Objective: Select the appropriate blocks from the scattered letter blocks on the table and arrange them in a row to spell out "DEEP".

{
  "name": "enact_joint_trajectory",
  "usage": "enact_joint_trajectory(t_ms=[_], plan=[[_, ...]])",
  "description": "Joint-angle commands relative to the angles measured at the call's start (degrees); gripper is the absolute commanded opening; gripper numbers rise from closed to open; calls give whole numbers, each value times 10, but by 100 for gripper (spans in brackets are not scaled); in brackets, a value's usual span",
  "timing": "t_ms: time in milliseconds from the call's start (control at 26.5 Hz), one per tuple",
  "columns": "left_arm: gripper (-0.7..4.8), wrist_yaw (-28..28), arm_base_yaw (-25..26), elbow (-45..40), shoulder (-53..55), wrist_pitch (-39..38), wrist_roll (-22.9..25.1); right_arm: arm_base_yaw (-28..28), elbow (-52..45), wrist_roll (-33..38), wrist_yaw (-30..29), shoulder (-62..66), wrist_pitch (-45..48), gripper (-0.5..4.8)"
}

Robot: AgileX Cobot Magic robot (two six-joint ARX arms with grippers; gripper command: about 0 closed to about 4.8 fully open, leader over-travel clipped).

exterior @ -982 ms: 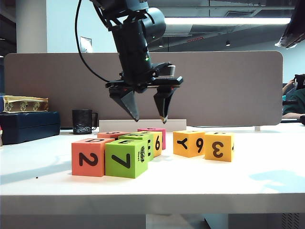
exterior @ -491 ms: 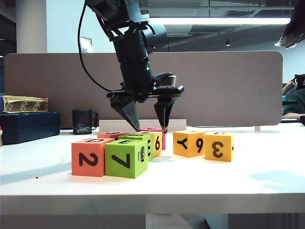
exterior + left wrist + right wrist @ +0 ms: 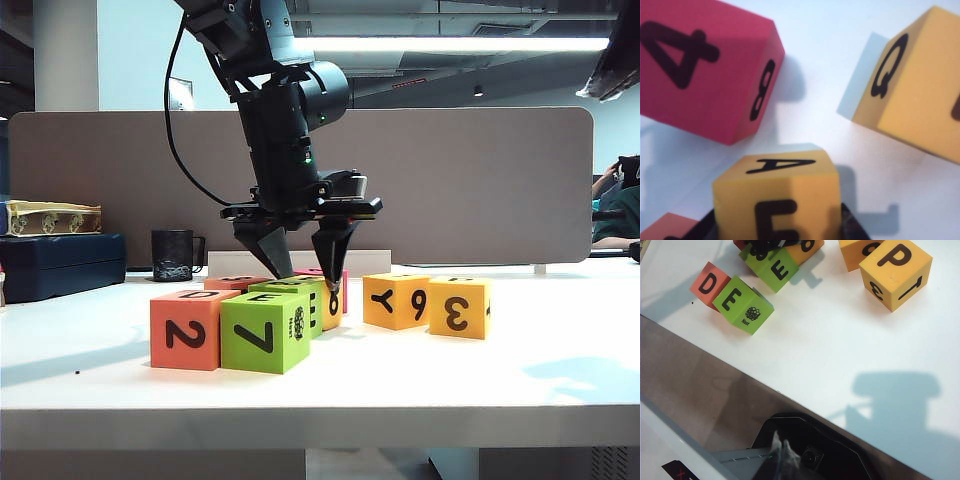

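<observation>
My left gripper (image 3: 302,280) has come down behind the front row of blocks, one finger on each side of a yellow block (image 3: 777,195) with E on top and A on its side; both fingers press its sides. From the front that yellow block (image 3: 331,302) shows a 6. A red-orange D/2 block (image 3: 186,330) and a lime-green E/7 block (image 3: 265,333) stand side by side at the front. A second lime-green E block (image 3: 295,300) stands behind them. The amber P/3 block (image 3: 895,270) stands to the right. My right gripper (image 3: 782,455) hangs shut and empty, off the table's front edge.
A pink 4/8 block (image 3: 705,70) and an amber Y/6/Q block (image 3: 397,300) stand close to the held block. Another red-orange block (image 3: 235,283) is behind the row. A black mug (image 3: 172,255), a dark box (image 3: 60,265) and a grey partition (image 3: 480,180) line the back.
My left gripper has sunk from above the blocks down to the yellow block, and its jaws have narrowed onto it. The blocks have not moved.
</observation>
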Motion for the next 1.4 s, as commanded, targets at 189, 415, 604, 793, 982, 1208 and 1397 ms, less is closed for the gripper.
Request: enact_joint_trajectory(t_ms=[189,415,604,793,982,1208,1397], plan=[[265,23,-2,10,-17,5,-1,0,2,-3,-1,-2,6,-6],[265,55,-3,79,-22,-75,-13,0,2,-3,-2,-2,7,-5],[265,152,-10,118,-23,-171,-48,0,2,-3,-2,-2,7,-5],[265,183,-29,118,-22,-260,-54,0,2,-3,-2,-2,12,-5],[265,180,-54,118,-21,-274,-58,0,2,-3,-2,-2,19,-5],[265,117,-77,117,-2,-267,-76,0,2,-3,-2,-2,19,-5],[265,118,-86,117,21,-259,-80,0,2,-3,-2,-2,19,-5]])
